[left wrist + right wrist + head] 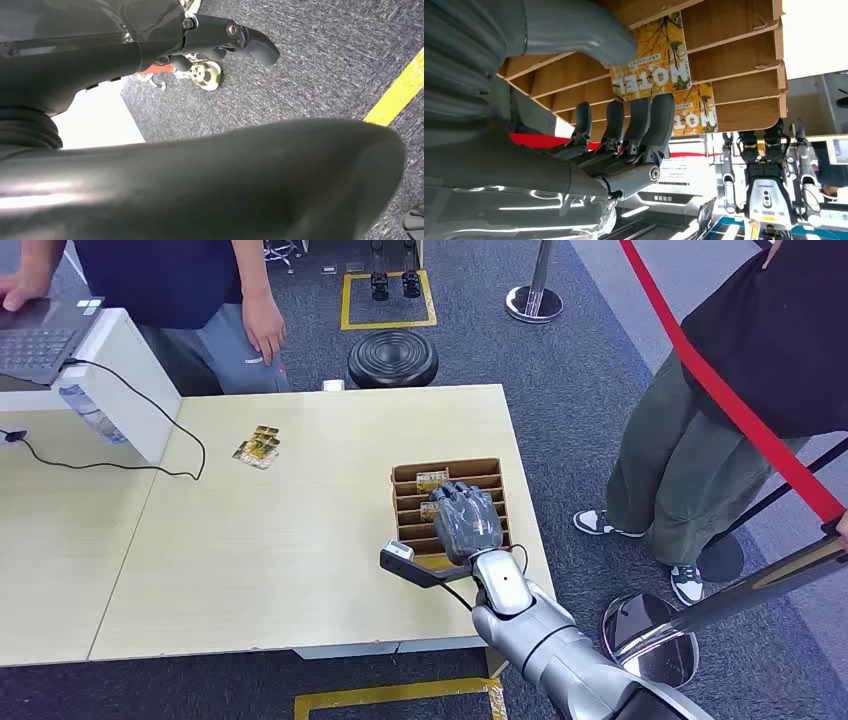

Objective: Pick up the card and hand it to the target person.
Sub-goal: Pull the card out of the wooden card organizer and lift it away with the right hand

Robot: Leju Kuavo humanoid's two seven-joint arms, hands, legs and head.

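A wooden slotted rack (pixel 447 464) stands near the table's right edge with yellow "HOTEL" cards in it. One card (pixel 432 480) shows just beyond my right hand (pixel 468 520), which is lowered onto the rack, fingers pointing down into the slots. In the right wrist view the nearer card (pixel 651 55) stands in its slot between my thumb (pixel 589 35) and my fingers (pixel 649 120). The thumb tip meets its corner; the fingers reach its other edge without clamping it. A second card (pixel 696 112) sits one slot further. My left hand (pixel 240 40) hangs over the carpet, holding nothing.
Loose cards (pixel 257 448) lie mid-table. One person (pixel 690 460) stands right of the table behind a red rope (pixel 720 390); another (pixel 240 330) stands at the far side by a laptop (pixel 40 335) on a white box (pixel 130 380). A stanchion base (pixel 650 640) stands near my right arm.
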